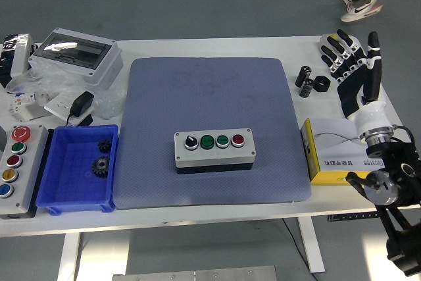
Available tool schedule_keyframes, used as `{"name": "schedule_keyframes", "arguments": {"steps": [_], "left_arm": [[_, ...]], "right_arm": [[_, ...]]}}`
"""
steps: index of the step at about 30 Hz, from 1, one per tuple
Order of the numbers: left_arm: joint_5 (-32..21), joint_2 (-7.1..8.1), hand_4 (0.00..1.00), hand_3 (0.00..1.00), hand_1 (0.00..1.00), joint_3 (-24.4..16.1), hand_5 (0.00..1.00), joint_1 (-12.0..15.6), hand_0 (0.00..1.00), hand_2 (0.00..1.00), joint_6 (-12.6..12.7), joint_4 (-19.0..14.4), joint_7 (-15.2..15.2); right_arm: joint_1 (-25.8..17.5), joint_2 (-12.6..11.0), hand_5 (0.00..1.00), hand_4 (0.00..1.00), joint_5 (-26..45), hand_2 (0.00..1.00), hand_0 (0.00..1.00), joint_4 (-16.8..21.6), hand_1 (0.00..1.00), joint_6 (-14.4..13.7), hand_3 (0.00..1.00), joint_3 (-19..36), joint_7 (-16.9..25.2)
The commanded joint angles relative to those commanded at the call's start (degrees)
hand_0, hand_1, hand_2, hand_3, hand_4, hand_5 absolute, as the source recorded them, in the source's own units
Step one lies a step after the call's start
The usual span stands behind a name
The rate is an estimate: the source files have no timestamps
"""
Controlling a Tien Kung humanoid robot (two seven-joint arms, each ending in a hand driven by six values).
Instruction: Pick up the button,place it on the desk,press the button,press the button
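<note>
Fingers of the right hand (354, 70) are standing spread and extended, holding nothing, and are hovering over the far right corner of the worktop. No left hand is showing in the head view.

The larger button box (214, 151) is sitting flat on the blue mat (210, 90), slightly toward the near edge of the white table (217, 47), well apart from the hand. It is carrying a black selector knob (191, 142), two green buttons (215, 141) and a red button (237, 140) in a row.

Judgement on stage: the small grey-and-yellow button box at the far right corner is still to be picked up, and reaching for it is the step in hand. The hand is near that small box and nothing is being pressed.

Next move, as assessed: the right hand will need to be going down to the small button box at the far right corner and grasping it.

Other items noted: a yellow box (329, 151) is lying at the near right edge under the forearm; small black cylinders (310, 81) are standing near the far right corner; a blue bin (75, 169) with gears and a second control box (16, 162) are sitting at the near left. A person's foot (358, 1) is showing beyond the far edge.
</note>
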Motion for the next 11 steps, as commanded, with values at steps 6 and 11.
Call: {"name": "schedule_keyframes", "arguments": {"steps": [6,11], "left_arm": [[-0.1,0.10,0.612,0.582,0.592,0.0,0.173,0.0,0.625,0.529,0.0,0.0,-0.1],[-0.4,0.12,0.613,0.584,0.593,0.1,0.173,-0.1,0.625,0.530,0.0,0.0,-0.2]], "right_arm": [[-0.4,-0.1,0.998,0.916,-1.0,0.835,0.899,0.3,0.817,-0.5,0.811,0.1,0.0],[-0.7,-0.4,0.998,0.915,-1.4,0.832,0.892,0.4,0.811,-0.7,0.816,0.1,0.0]]}}
